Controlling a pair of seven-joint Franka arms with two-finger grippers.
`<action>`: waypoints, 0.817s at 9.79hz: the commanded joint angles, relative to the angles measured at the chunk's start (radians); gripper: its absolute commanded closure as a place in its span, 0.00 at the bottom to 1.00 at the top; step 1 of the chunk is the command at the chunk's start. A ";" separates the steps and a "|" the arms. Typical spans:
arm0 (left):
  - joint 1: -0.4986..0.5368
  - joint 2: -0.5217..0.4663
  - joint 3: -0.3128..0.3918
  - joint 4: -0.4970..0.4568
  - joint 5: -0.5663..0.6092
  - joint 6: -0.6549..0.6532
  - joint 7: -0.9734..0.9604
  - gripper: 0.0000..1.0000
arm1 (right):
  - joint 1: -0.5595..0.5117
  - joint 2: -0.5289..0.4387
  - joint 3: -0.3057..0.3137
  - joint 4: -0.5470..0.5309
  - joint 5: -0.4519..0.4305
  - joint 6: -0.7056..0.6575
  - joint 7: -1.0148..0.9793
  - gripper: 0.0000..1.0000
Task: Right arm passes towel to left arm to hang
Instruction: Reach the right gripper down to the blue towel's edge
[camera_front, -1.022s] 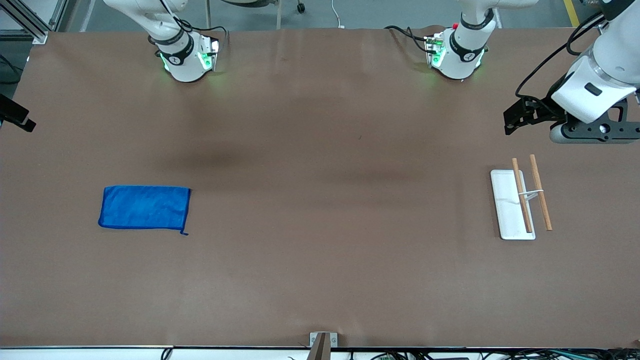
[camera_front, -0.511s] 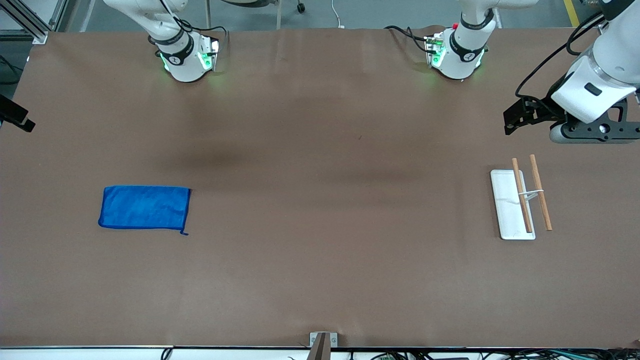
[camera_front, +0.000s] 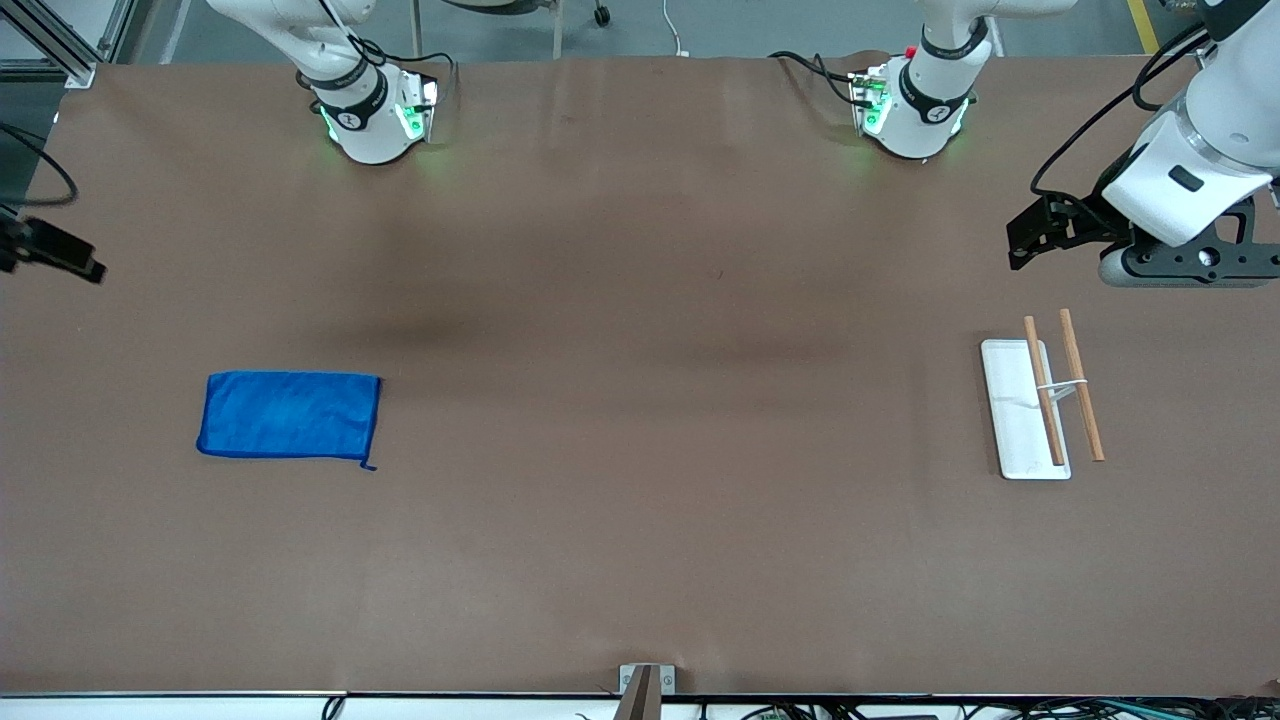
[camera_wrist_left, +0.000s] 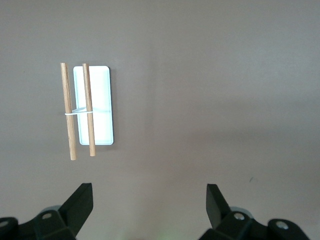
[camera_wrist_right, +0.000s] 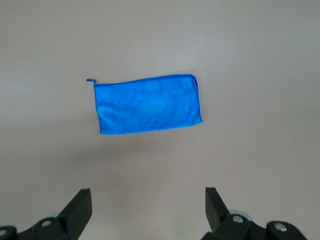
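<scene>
From my station I had the brown table (camera_front: 640, 520) spread wide, a Franka base at each end of its edge farthest from the front camera. The left gripper (camera_wrist_left: 149, 205) waited in the air at the left arm's end, jaws spread wide and empty, over bare table just short of the rack (camera_front: 1040, 405), a white base carrying two wooden rails, which stood nearer the front camera. The right gripper (camera_wrist_right: 148, 207) hung high at the right arm's end, jaws equally wide, holding nothing, with only a sliver of it visible from the front.

The towel (camera_front: 290, 415) lay flat and folded on the table toward the right arm's end, well apart from the rack. Its long axis ran along the table's length, end to end, and its small loop tag (camera_front: 368, 465) stuck out of the corner nearest the front camera, on the side facing the rack.

I judged the step in hand to be the right arm's reach. To do it well I would descend over a short edge, pinch deep enough to catch both layers, and leave the opposite end hanging free for the left gripper.
</scene>
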 joint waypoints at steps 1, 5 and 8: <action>-0.007 0.020 0.001 -0.010 0.003 0.002 -0.014 0.00 | -0.006 0.085 0.002 -0.168 -0.009 0.227 -0.046 0.00; -0.007 0.020 -0.001 -0.011 0.004 0.002 -0.015 0.00 | -0.026 0.270 0.001 -0.337 -0.020 0.629 -0.096 0.00; -0.007 0.020 -0.002 -0.011 0.004 0.002 -0.014 0.00 | -0.053 0.419 0.001 -0.417 -0.020 0.962 -0.093 0.00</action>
